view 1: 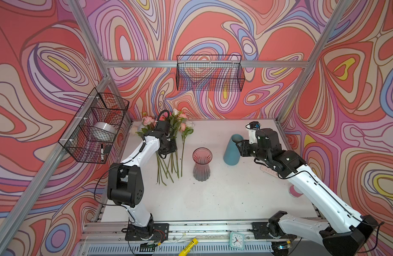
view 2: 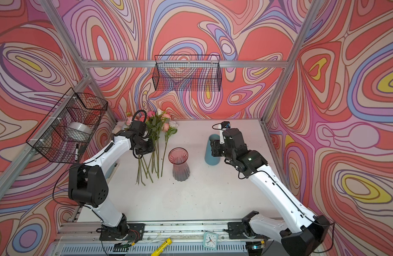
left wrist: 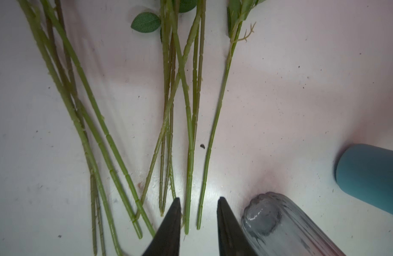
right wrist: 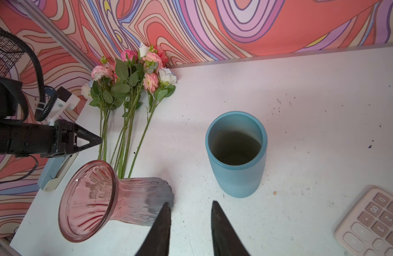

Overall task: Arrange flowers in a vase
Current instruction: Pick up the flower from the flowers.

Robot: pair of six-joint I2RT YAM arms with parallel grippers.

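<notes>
The flowers (view 1: 176, 126) lie in a loose bunch on the white table (view 1: 213, 199) at the back left, pink, coral and white blooms toward the wall and green stems (left wrist: 186, 110) pointing forward. A ribbed pink glass vase (view 1: 201, 164) stands upright mid-table, just right of the stem ends. My left gripper (left wrist: 199, 199) hovers over the stems, open, with two stem ends lying on the table below the gap. Further right stands a matte blue vase (right wrist: 236, 159), empty. My right gripper (right wrist: 191, 202) is open beside its rim, holding nothing.
A pink calculator (right wrist: 377, 221) lies at the right edge under my right arm. A pale blue stapler-like thing (right wrist: 58, 168) sits left of the stems. Wire baskets hang on the left wall (view 1: 95, 128) and back wall (view 1: 210, 73). A clock (view 1: 236, 240) rests on the front rail.
</notes>
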